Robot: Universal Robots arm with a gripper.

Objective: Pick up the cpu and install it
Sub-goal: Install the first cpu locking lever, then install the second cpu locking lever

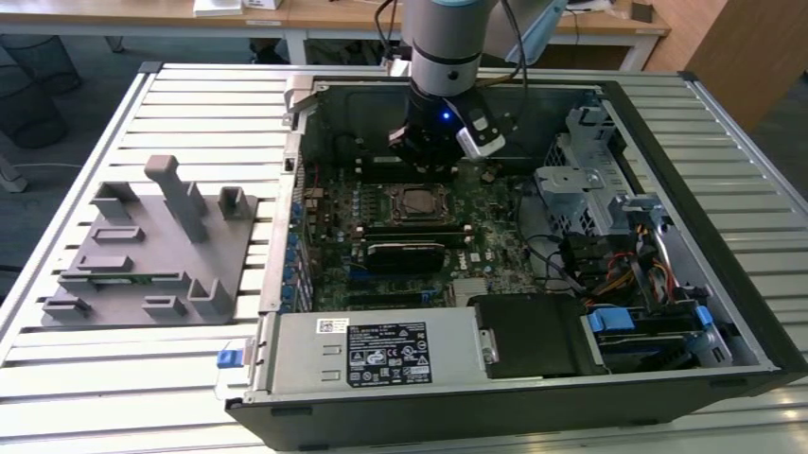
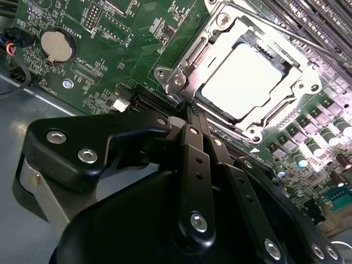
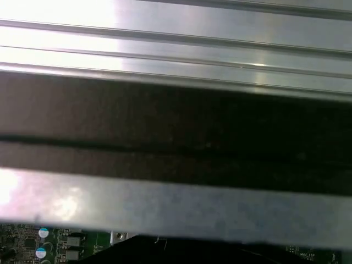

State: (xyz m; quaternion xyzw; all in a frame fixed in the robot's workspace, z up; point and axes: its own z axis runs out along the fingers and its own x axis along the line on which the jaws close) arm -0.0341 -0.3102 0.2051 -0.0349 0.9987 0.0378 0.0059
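The cpu [image 2: 242, 82] is a flat square chip with a pale silver top. It lies flat in the motherboard socket, with a metal frame [image 2: 181, 71] around it. In the exterior view the cpu [image 1: 417, 201] sits mid-board inside the open computer case. My gripper [image 2: 192, 110] hovers beside one edge of the socket, with its black fingers [image 2: 190, 135] closed together and nothing between them. In the exterior view my gripper [image 1: 430, 159] hangs just above and behind the socket, toward the case's back wall.
A grey fixture block [image 1: 146, 246] stands on the slatted table at the exterior view's left. Inside the case are a black rectangular block [image 1: 404, 255], the power supply [image 1: 366, 350] and a drive cage with cables [image 1: 606, 218]. A coin battery [image 2: 56, 45] sits on the board.
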